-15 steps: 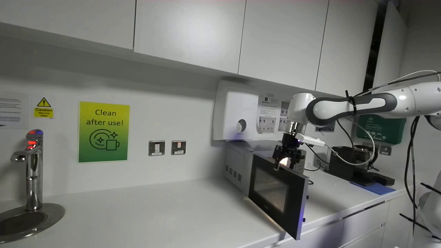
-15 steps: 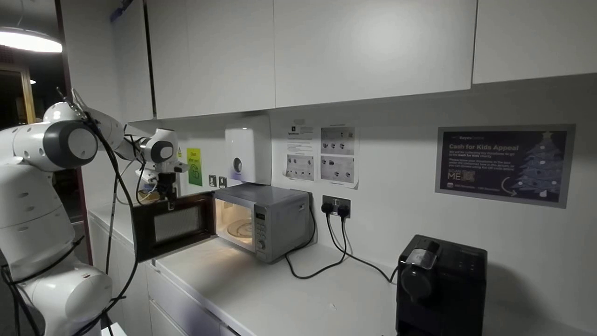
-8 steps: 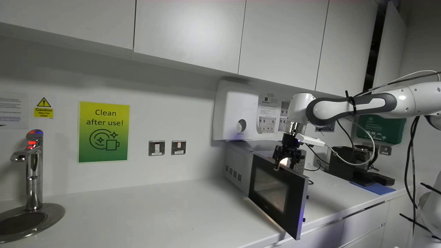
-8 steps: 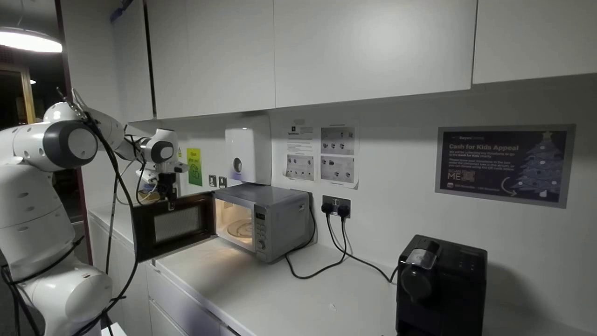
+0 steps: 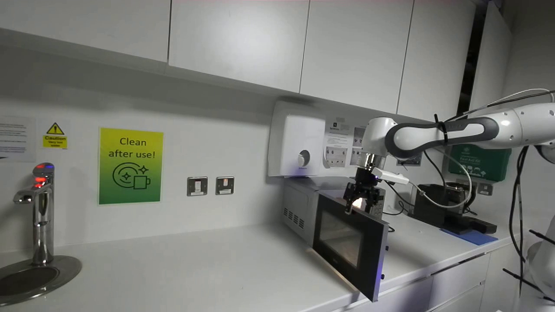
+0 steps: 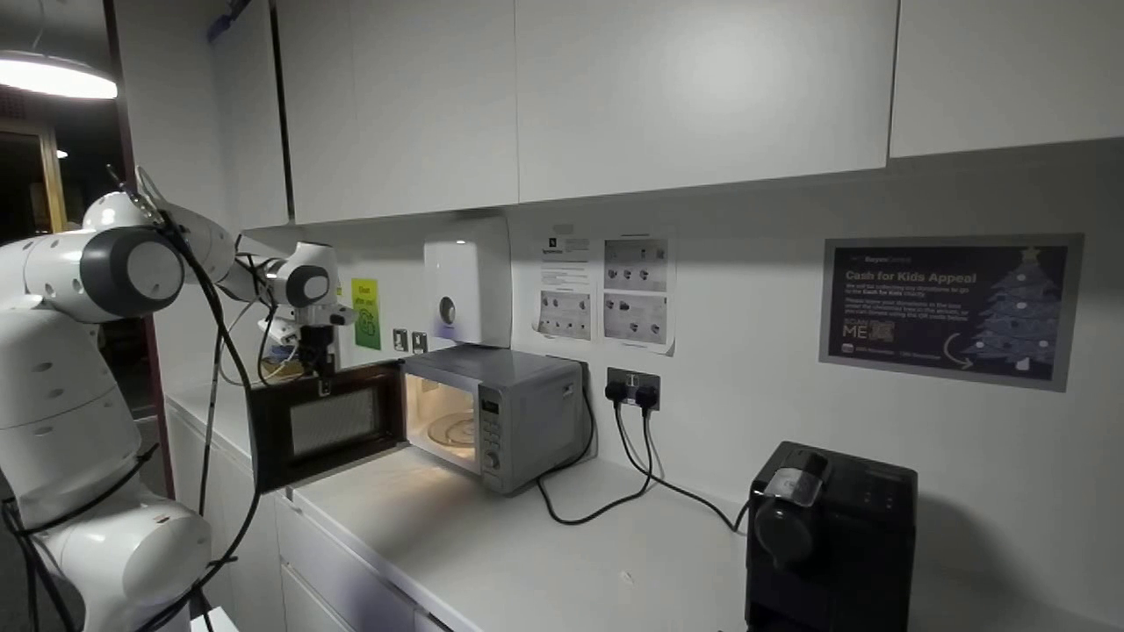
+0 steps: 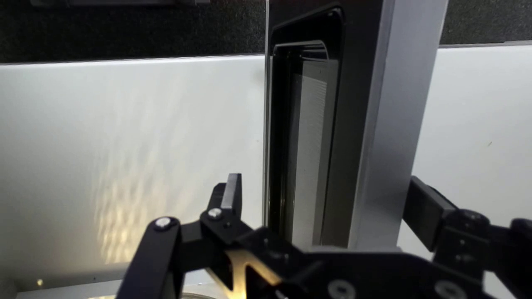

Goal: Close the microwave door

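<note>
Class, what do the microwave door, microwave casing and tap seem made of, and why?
Microwave door: window probably glass, smooth with apparent pale reflections; black frame, material unclear.
Microwave casing: likely painted metal, satin grey, with neat vent slots; plastic can't be excluded.
Tap: apparently polished, chromed metal, showing mirror-like highlights.

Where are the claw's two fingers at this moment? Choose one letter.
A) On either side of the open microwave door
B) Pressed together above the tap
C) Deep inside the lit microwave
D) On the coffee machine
A: the wrist view shows the claw open, its fingers apart with the microwave door between them.
</note>
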You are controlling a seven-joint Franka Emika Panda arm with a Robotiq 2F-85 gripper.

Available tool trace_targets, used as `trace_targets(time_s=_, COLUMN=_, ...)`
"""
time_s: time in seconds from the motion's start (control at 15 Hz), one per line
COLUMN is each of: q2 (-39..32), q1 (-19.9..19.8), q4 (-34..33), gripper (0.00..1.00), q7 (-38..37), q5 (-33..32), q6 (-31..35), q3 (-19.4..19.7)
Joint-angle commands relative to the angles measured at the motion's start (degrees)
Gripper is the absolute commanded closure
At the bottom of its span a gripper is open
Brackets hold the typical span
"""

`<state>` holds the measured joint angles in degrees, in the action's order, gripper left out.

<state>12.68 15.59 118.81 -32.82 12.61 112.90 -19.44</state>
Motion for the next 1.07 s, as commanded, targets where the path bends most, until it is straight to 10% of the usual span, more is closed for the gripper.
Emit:
trace_targets(time_s=0.0, q2=1.73, q1=-0.26, q4=1.45, gripper=0.0, q7=1.02, q5=1.7, q6=0.33, q3=0.58)
trace_targets(time_s=1.0, q2=3.6, q1=-0.48, q4=3.4, gripper=0.0, q7=0.96, q5=3.32, q6=0.4, q3=1.32)
